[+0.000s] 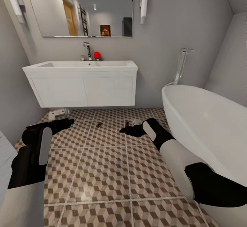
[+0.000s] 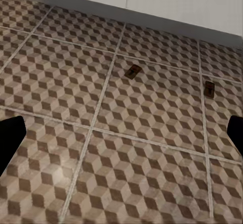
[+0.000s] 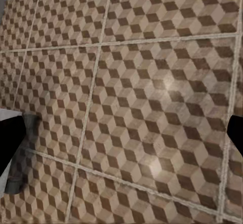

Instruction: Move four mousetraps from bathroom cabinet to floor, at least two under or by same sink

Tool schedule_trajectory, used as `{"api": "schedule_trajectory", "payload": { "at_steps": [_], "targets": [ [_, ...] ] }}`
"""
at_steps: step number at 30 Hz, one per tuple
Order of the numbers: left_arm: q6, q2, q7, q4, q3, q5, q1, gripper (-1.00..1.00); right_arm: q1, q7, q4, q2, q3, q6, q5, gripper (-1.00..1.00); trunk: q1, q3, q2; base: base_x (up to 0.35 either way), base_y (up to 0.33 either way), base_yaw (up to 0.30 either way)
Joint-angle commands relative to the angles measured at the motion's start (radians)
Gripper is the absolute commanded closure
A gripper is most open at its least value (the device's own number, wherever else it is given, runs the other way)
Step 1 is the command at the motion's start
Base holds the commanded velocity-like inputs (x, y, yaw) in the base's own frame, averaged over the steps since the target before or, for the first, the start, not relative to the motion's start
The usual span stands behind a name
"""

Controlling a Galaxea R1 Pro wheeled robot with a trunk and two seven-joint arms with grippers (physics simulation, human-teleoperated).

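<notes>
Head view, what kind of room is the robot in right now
A bathroom: a wall-hung white sink unit with a faucet under a mirror, a white bathtub at the right, and cube-patterned floor tiles.

two mousetraps lie on the tiled floor (image 1: 103, 172) – one (image 1: 99, 124) in front of the sink unit, one (image 1: 127, 122) further toward the bathtub; the left wrist view shows the same two (image 2: 132, 72) (image 2: 209, 88). there is one white sink unit (image 1: 84, 83) on the wall, with one tap (image 1: 87, 50) and one small red object (image 1: 97, 54) on its top. one mirror (image 1: 85, 8) hangs above it. one white bathtub (image 1: 206, 124) – with one tall chrome filler (image 1: 181, 64) behind it. two wall lamps (image 1: 144, 1) (image 1: 15, 2) stand beside the mirror.
</notes>
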State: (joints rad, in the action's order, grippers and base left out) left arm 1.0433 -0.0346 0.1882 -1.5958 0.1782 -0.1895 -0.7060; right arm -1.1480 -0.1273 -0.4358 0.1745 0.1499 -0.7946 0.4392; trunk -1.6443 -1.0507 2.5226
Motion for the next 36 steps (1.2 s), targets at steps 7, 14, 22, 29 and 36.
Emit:
{"api": "schedule_trajectory", "payload": {
  "at_steps": [7, 14, 22, 29, 36],
  "targets": [
    [0.004, 0.003, 0.009, -0.001, 0.000, -0.011, 0.044, -1.00, 0.047, -0.108, -0.002, 0.000, 0.032, 0.001, -0.012, -1.00, 0.003, 0.026, -0.001, 0.000, 0.000, 0.000],
    [0.004, 0.004, 0.009, -0.001, 0.000, -0.012, 0.057, -1.00, 0.091, -0.155, -0.002, 0.000, 0.044, 0.003, -0.012, -1.00, 0.006, 0.053, -0.003, 0.000, 0.000, 0.000],
    [0.004, 0.005, 0.010, -0.001, -0.001, -0.012, 0.061, -1.00, 0.147, -0.188, -0.003, 0.000, 0.047, 0.018, -0.013, -1.00, 0.010, 0.083, -0.005, 0.000, 0.000, 0.000],
    [0.004, 0.006, 0.010, -0.001, -0.002, -0.013, 0.062, -1.00, 0.162, -0.195, -0.002, 0.000, 0.048, 0.059, -0.013, -1.00, 0.013, 0.110, -0.006, 0.000, 0.000, 0.000],
    [0.004, 0.007, 0.010, -0.001, -0.002, -0.013, 0.061, -1.00, 0.168, -0.197, -0.002, 0.000, 0.050, 0.079, -0.013, -1.00, 0.016, 0.137, -0.008, 0.000, 0.000, 0.000]
  ]
}}
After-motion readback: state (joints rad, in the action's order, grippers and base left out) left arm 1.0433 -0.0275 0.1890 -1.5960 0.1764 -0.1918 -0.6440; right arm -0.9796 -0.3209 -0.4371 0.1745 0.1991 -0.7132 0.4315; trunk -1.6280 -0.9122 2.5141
